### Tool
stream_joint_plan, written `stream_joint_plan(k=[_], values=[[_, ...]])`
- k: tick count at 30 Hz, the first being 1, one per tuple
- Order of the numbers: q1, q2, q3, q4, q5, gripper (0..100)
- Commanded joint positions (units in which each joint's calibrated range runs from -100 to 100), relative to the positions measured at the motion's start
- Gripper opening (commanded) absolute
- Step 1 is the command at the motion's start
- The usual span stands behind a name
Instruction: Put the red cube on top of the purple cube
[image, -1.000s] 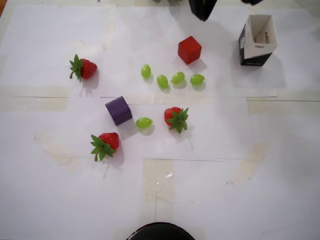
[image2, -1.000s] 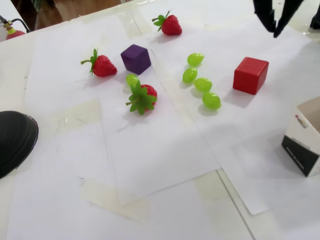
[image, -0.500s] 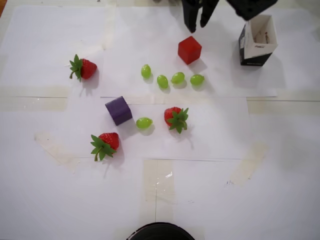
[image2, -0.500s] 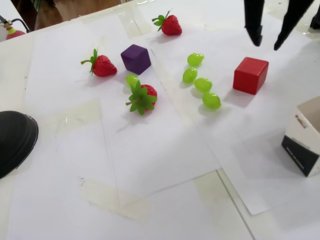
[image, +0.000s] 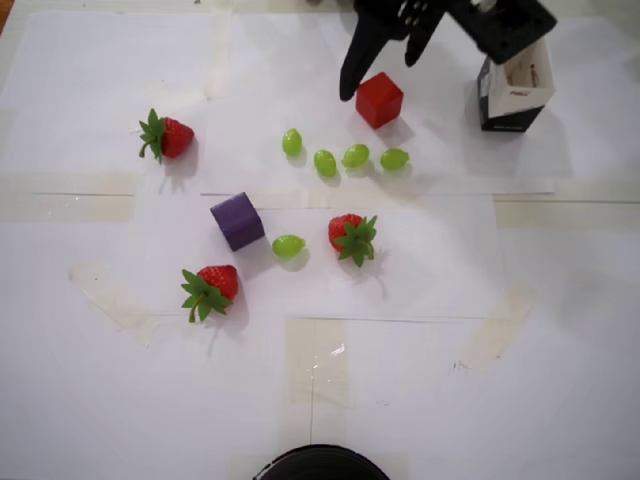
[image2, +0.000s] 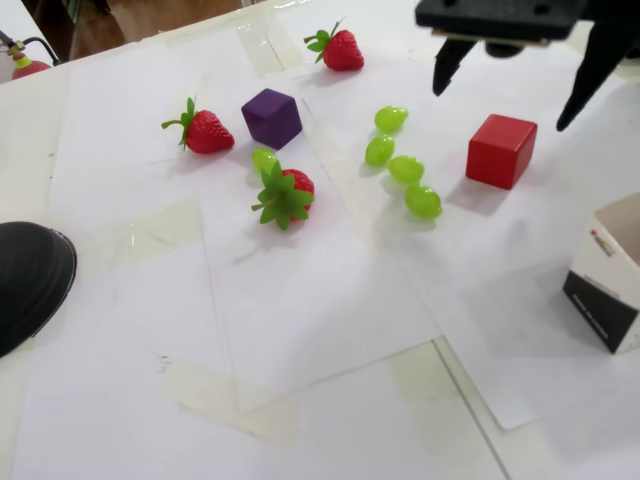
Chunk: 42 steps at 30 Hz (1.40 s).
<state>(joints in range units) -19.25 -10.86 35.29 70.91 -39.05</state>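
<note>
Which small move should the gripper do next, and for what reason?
Probably lower straight down. The open gripper hangs above the red cube, its fingertips spread to either side, and the cube sits untouched on the paper, apart from the grapes. Then it could close.

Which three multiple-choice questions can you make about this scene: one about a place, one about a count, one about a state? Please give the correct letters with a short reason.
1. In the overhead view, what lies just right of the purple cube?
A. a green grape
B. the box
C. the red cube

2. How many strawberries are on the table?
A. two
B. three
C. five

3. The gripper is:
A. shut on the red cube
B. open above the red cube
C. out of view

Answers: 1 A, a green grape sits beside it; 2 B, three show in both views; 3 B, fingers spread over the red cube, not touching it.
</note>
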Motion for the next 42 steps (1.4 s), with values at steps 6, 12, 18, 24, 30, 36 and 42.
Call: stream_joint_plan(k=[6, 12, 18, 24, 30, 36, 42], values=[[0.35, 5.01, -0.02, -1.55, 0.1, 36], [-0.09, 7.51, -0.2, -3.18, -0.1, 34], [-0.38, 8.37, -0.2, -3.92, -0.2, 33], [-0.09, 9.14, -0.11, -4.24, -0.29, 32], [-0.09, 9.91, -0.48, -3.92, -0.29, 31], [0.35, 10.08, -0.57, -3.92, -0.34, 29], [1.09, 9.83, -0.66, -4.24, -0.15, 24]])
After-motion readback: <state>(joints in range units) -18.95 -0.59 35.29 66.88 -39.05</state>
